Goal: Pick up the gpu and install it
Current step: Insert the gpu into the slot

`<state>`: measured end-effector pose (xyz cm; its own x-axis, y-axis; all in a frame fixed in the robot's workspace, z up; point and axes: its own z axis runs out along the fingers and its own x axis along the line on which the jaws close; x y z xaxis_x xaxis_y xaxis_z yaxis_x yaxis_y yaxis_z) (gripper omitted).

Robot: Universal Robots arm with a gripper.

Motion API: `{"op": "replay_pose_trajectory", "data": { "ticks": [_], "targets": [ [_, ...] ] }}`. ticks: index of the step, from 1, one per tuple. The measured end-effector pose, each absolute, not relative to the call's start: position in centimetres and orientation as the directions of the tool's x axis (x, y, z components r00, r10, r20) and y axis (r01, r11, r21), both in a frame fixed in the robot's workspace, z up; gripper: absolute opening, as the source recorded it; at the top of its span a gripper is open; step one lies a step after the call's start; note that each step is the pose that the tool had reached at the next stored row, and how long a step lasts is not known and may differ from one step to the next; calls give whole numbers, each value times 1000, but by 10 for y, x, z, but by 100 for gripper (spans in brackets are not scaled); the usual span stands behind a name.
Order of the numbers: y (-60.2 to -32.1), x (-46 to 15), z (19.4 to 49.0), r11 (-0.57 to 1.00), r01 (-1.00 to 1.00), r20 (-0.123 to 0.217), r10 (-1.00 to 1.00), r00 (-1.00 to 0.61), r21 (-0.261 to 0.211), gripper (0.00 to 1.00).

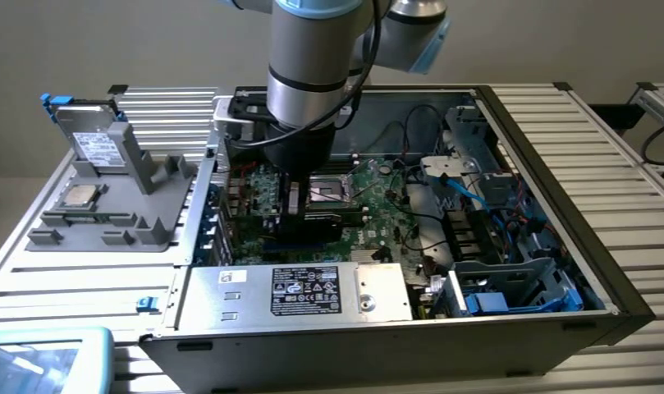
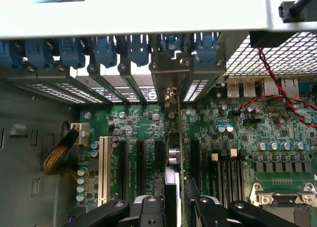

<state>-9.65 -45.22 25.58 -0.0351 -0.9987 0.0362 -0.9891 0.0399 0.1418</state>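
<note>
gpu (image 2: 177, 133) pinched in the end effector (image 2: 179, 193); seating is where this can go wrong.
Open tower case (image 1: 364, 345) lies on the worktop (image 1: 69, 287), with the arm (image 1: 309, 74) reaching down into its middle at the centre of the exterior view. Above the motherboard (image 2: 233, 138) the card sits edge-on among the black expansion slots (image 2: 140, 162), its bracket (image 2: 171, 73) close to the rear openings under the blue latches (image 2: 136, 46). My read of the risks: card off the slot line, so the connector jams on the slot wall; bracket snags the rear frame and tilts the card; thin grip lets it pivot under push; capacitors (image 2: 225, 129) just beside get clipped.
</note>
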Motion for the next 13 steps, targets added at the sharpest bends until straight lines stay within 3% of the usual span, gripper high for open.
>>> {"op": "replay_pose_trajectory", "data": {
  "ticks": [13],
  "targets": [
    [-452, -96, 255, 42, -988, 36, -999, -37, 147, 27]
  ]
}}
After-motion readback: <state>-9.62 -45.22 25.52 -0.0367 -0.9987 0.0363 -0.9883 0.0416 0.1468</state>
